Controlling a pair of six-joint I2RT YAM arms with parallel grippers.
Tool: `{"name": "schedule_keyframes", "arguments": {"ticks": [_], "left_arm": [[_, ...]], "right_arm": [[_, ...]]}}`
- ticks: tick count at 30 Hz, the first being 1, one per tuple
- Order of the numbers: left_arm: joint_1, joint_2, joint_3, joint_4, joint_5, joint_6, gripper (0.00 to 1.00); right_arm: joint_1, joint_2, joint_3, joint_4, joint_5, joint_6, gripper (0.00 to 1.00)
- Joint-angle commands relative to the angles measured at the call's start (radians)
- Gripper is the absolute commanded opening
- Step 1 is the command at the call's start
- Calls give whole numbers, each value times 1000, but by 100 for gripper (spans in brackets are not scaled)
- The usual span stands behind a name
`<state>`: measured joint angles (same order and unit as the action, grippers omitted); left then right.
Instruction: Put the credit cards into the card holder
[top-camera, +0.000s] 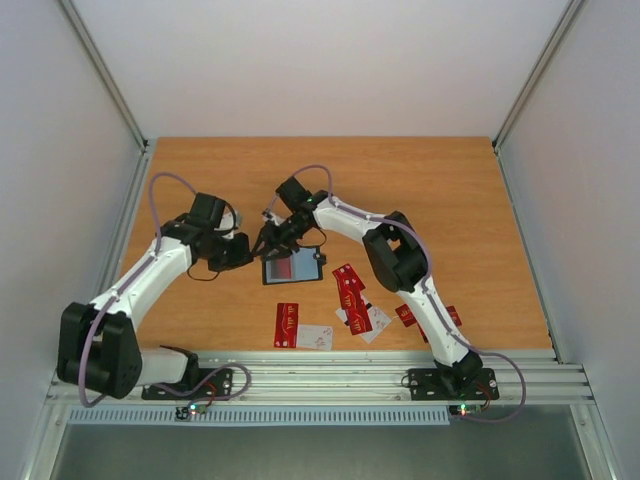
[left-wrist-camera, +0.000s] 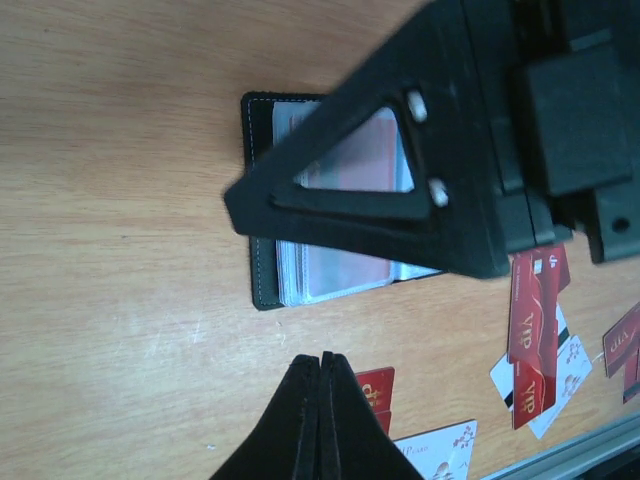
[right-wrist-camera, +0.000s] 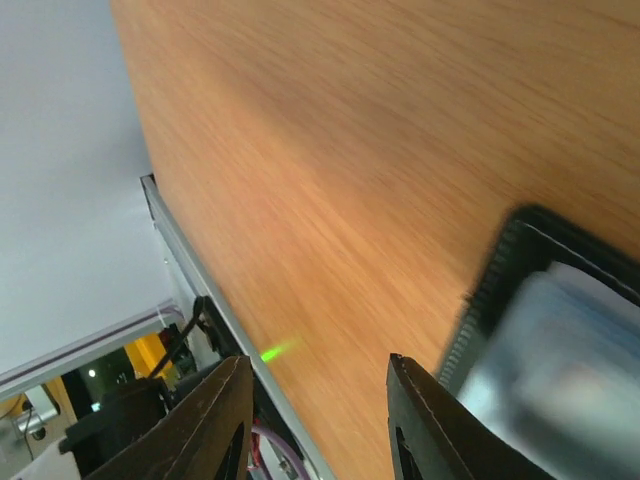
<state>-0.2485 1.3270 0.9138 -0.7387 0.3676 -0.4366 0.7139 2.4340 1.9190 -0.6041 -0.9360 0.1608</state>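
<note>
Left tool (left-wrist-camera: 322, 365) tips together, card holder (left-wrist-camera: 320, 275) pockets clear only from wrist.

I'm looking down on an orange-brown wood-grain table (top-camera: 450, 190) that is filling the middle of the overhead view. Plain white walls are closing it in: a far wall (top-camera: 320, 60), a left wall (top-camera: 50, 150) and a right wall (top-camera: 600, 150), with slanting aluminium posts (top-camera: 107, 75) running up the far corners. A ribbed aluminium rail (top-camera: 330, 375) is lying along the near edge, and a dull grey surface (top-camera: 320, 455) is showing nearer still. Soft, even light is falling throughout.
</note>
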Motion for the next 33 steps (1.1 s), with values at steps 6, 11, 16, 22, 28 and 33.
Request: {"name": "schedule_keyframes", "arguments": {"ticks": [6, 11, 16, 22, 28, 33], "left_arm": [[9, -85, -4, -70, 56, 32, 11], [9, -122, -6, -97, 69, 48, 35], [10, -105, -7, -105, 121, 88, 49], [-62, -53, 5, -93, 154, 129, 49], [-238, 59, 37, -57, 162, 137, 48], [-359, 145, 74, -39, 157, 113, 47]], "right_arm": [[11, 30, 327, -180, 17, -46, 40], [10, -79, 288, -268, 125, -140, 40], [-22, -318, -6, -204, 233, -169, 41], [-91, -609, -449, -86, 310, -77, 42], [-115, -870, -780, -56, 382, 20, 44], [-116, -1012, -920, -102, 444, 62, 45]]}}
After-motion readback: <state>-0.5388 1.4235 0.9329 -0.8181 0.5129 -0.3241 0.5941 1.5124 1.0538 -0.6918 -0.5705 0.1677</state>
